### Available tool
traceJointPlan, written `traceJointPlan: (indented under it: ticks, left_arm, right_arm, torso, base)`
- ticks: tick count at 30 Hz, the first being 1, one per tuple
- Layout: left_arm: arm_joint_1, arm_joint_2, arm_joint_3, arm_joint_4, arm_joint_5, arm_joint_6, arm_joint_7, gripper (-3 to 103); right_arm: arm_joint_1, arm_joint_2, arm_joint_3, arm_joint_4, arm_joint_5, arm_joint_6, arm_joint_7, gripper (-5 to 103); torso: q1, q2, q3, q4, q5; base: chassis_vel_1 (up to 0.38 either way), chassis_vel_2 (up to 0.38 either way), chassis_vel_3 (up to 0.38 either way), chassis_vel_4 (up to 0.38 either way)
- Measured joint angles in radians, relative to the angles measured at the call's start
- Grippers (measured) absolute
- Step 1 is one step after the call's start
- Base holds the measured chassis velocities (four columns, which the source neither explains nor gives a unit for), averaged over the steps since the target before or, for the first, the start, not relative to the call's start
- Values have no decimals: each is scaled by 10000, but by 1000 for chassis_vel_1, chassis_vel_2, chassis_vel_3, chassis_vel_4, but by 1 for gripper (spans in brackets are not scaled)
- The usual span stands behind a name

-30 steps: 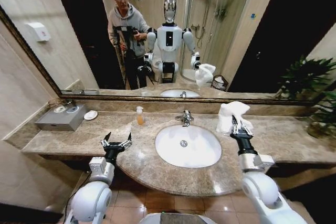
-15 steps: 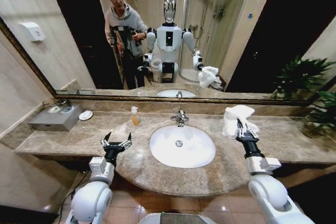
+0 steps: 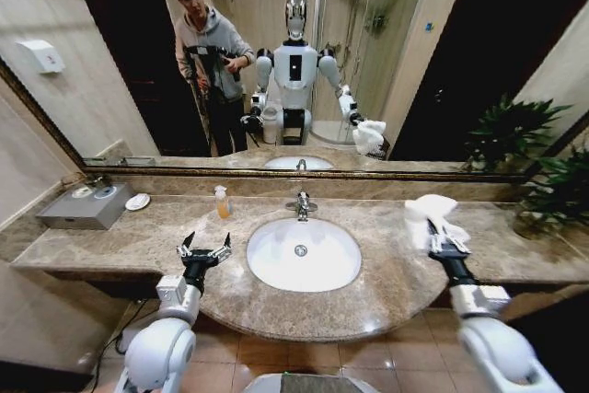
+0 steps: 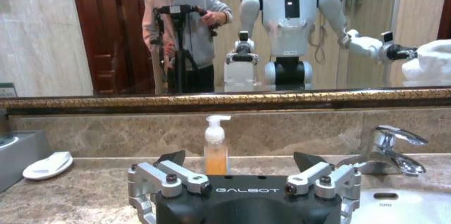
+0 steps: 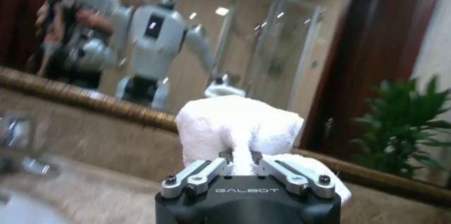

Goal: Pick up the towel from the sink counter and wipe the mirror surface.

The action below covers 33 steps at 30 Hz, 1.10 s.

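Note:
The white towel [image 3: 429, 215] is bunched up and held above the right part of the sink counter [image 3: 386, 273], with my right gripper [image 3: 447, 244] shut on its lower edge. In the right wrist view the towel [image 5: 236, 126] bulges out over the closed fingers [image 5: 204, 171], in front of the mirror's frame. The mirror [image 3: 276, 43] spans the wall behind the counter and reflects me holding the towel. My left gripper [image 3: 204, 249] hovers open over the counter's front edge, left of the basin [image 3: 304, 255]; its fingers [image 4: 172, 158] are spread and hold nothing.
A chrome tap [image 3: 301, 205] stands behind the basin, and a soap bottle [image 3: 221, 202] to its left. A grey box [image 3: 85, 206] and a white soap dish [image 3: 138, 201] sit at the far left. A potted plant [image 3: 548, 195] stands at the far right.
The whole view has slid rightwards along the counter, so the camera moved. My right gripper carried the towel further right of the basin. The left gripper kept its pose.

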Motion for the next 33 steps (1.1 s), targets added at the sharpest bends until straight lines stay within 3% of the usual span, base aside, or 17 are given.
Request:
traceJointPlan:
  ticks: [1,2,3,6,9,19,22,27,33]
  left_arm:
    - [0,-1,0,0,0,1,0,100]
    - [-1,-2,1,0,0,0,0,100]
    - [-1,-2,1,0,0,0,0,100]
    - [-1,-2,1,0,0,1,0,100]
    - [-1,-2,2,0,0,0,0,100]
    - [-1,-2,1,0,0,0,0,100]
    - [-1,-2,1,0,0,1,0,100]
    - [0,-2,0,0,0,0,0,100]
    - [0,-2,1,0,0,0,0,100]
  right_arm:
    - [694,-251,-828,-23,36,-856,22,8]
    - [1079,-305,-1264,-57,51,-1233,94,8]
    - [1079,-305,-1264,-57,51,-1233,94,8]
    - [2381,-397,-2601,-467,192,-2339,432,8]
    - [3115,-497,-3267,-924,328,-2876,580,8]
    - [3529,-929,-3235,-1566,266,-3046,426,8]
    - [3788,-705,-3774,-1910,-248,-3069,273,8]
    - [4292,-250,-4516,-2475,-248,-3168,355,8]
    - [4964,309,-4866,-2936,1221,-3667,967,8]
  torso:
    - [0,0,0,5,8]
    - [0,0,0,9,9]
    - [0,0,0,9,9]
    - [2,-1,1,10,6]
    - [3,-1,2,6,3]
    - [2,0,1,-1,0]
    - [1,0,1,3,7]
    - [1,-1,1,7,5]
    - [1,0,0,5,3]
  base:
    - [0,0,0,0]
    - [0,0,0,0]
    - [0,0,0,0]
    - [0,0,0,0]
    - [0,0,0,0]
    - [0,0,0,0]
    - [0,0,0,0]
    - [0,0,0,0]
    - [0,0,0,0]
